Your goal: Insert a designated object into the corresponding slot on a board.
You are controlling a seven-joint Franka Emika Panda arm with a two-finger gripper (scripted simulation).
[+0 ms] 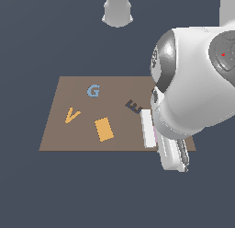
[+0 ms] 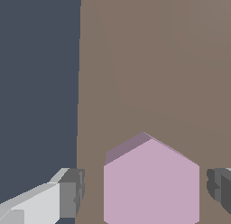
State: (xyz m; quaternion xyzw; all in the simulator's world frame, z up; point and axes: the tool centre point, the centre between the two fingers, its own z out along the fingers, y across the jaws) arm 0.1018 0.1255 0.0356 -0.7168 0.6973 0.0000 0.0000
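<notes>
The pale pink hexagonal block [image 2: 151,182] shows in the wrist view, over the brown board [image 2: 158,60] close to one board edge. My gripper [image 2: 146,191] is open and straddles the block. One grey fingertip [image 2: 72,191] and the other fingertip [image 2: 221,189] each stand a small gap away from its sides. In the exterior view the arm's hand [image 1: 172,151] hangs over the board [image 1: 82,130] at the exterior view's right and covers the block. The dark hexagonal slot is hidden in both views.
On the board lie a blue letter G [image 1: 93,90], an orange letter V [image 1: 71,115], an orange rectangle [image 1: 104,129] and a dark letter E [image 1: 133,106] next to the hand. Dark grey floor [image 1: 114,195] surrounds the board. The arm's base [image 1: 118,11] stands at the back.
</notes>
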